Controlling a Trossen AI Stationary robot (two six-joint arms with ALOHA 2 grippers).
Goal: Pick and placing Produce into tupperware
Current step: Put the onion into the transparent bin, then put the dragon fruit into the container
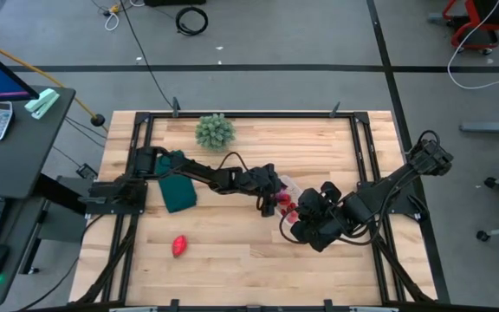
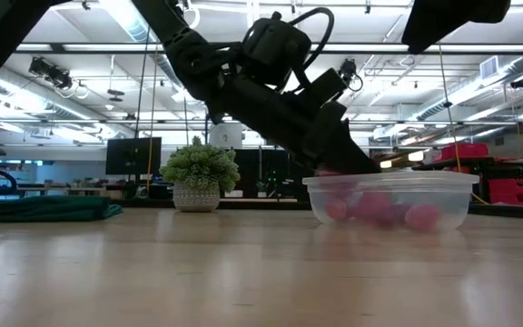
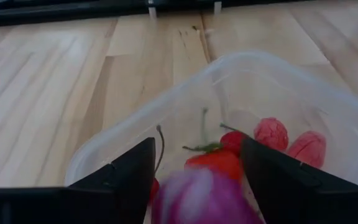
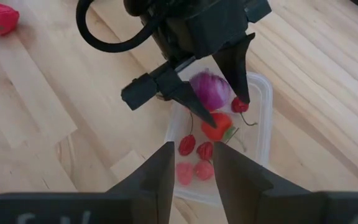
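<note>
Over your wooden table (image 1: 232, 260), the left gripper (image 4: 219, 99) is releasing the purple ball (image 4: 210, 89) into the tupperware (image 4: 263, 124); the right gripper (image 4: 190, 163) is hovering, fingers narrowly apart.

Tupperware (image 1: 286, 201): table (image 1: 232, 260) centre-right, produce (image 4: 194, 158) inside. Plant clump (image 1: 214, 130): 12 o'clock. Cloth (image 1: 178, 192): 9 o'clock. Loose fruit (image 1: 179, 246): 7 o'clock.
</note>
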